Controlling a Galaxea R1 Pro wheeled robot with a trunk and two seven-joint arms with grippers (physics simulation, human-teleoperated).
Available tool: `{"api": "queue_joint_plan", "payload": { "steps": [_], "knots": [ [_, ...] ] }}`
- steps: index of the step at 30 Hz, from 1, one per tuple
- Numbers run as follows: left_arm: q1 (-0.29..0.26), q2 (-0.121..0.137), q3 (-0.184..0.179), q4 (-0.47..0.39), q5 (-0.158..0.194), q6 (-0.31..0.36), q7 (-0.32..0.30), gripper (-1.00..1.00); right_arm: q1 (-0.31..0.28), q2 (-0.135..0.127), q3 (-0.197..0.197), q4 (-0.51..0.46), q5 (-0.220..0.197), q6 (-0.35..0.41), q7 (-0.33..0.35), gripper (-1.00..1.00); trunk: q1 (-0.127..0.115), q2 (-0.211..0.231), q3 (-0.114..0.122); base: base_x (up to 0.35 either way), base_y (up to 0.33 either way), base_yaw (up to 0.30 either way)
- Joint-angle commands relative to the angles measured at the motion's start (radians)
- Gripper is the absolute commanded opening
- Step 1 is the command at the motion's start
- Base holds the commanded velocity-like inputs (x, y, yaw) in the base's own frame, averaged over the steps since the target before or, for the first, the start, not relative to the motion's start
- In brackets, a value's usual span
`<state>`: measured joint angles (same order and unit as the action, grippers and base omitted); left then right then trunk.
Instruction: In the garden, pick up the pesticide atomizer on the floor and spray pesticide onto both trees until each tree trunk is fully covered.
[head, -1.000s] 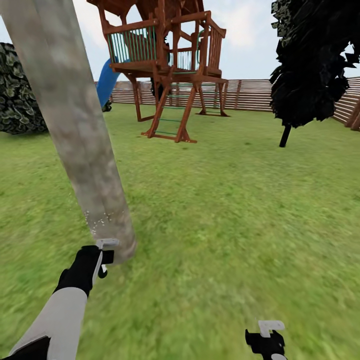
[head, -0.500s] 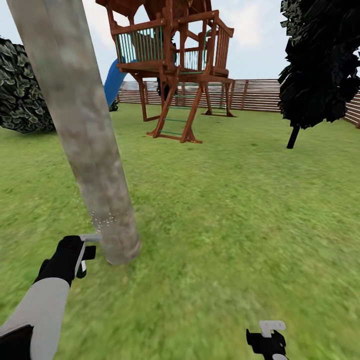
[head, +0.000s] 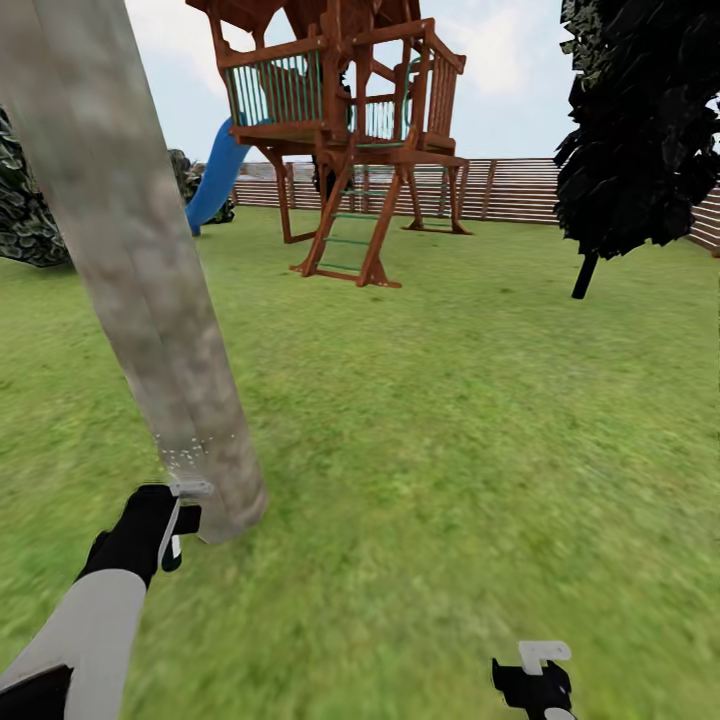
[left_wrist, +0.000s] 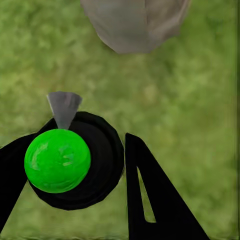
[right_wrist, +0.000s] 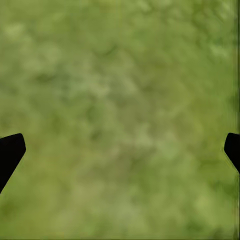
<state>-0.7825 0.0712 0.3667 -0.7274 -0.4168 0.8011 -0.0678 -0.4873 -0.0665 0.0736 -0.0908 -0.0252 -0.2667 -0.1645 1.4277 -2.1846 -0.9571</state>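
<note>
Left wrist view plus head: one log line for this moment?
left gripper: shut on black atomizer with green top | nozzle toward pale mottled tree trunk base | white specks on bark | right gripper: open over grass lawn

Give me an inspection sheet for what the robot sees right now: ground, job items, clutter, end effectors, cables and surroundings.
Surface: green lawn, no paving in sight.
Job's things: pale mottled tree trunk leaning across the head view, fine white specks low on it near the base. Atomizer, dark body with a green top and a grey nozzle aimed at the trunk base.
Clutter: nothing seen.
End effectors: left end effector beside the trunk base, shut on the atomizer. Right end effector low over bare grass, open and empty, fingers wide apart in the right wrist view.
Cables: nothing seen.
Surroundings: wooden play tower with blue slide, slat fence, black tree, dark bush.
</note>
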Motion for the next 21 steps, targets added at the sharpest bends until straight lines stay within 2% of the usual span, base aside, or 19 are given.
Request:
{"api": "queue_joint_plan", "payload": {
  "steps": [1, 5, 8, 11, 18, 21],
  "knots": [
    [0.011, 0.001, 0.004, -0.002, -0.009, 0.003, -0.002, -1.00, -0.001, 0.000, 0.008, 0.001, -0.003, -0.002, -0.004, 1.00, 0.000, 0.000, -0.001, 0.022, -0.274, 0.000],
    [0.029, 0.000, 0.006, -0.002, -0.010, 0.000, 0.010, -1.00, -0.001, 0.005, 0.008, 0.000, -0.004, -0.003, -0.004, 1.00, 0.000, 0.000, -0.001, 0.084, -0.274, 0.067],
    [0.033, 0.002, 0.008, 0.006, -0.009, -0.001, 0.011, -1.00, -0.001, 0.004, 0.008, 0.000, -0.004, -0.003, -0.004, 1.00, 0.000, 0.000, -0.001, 0.142, -0.263, 0.239],
    [0.036, 0.009, 0.010, 0.021, -0.011, -0.032, 0.011, -1.00, -0.001, 0.004, 0.008, 0.000, -0.004, -0.003, -0.004, 1.00, 0.000, 0.000, -0.001, 0.189, -0.219, 0.273],
    [0.037, 0.008, 0.008, 0.098, -0.009, -0.052, 0.008, -1.00, -0.001, 0.004, 0.008, 0.000, -0.004, -0.003, -0.004, 1.00, 0.000, 0.000, -0.001, 0.050, -0.032, 0.276],
    [0.029, 0.011, 0.008, 0.103, -0.008, -0.048, -0.002, -1.00, -0.001, 0.004, 0.008, 0.000, -0.004, -0.003, -0.004, 1.00, 0.000, 0.000, -0.001, 0.000, 0.000, 0.273]
  ]
}}
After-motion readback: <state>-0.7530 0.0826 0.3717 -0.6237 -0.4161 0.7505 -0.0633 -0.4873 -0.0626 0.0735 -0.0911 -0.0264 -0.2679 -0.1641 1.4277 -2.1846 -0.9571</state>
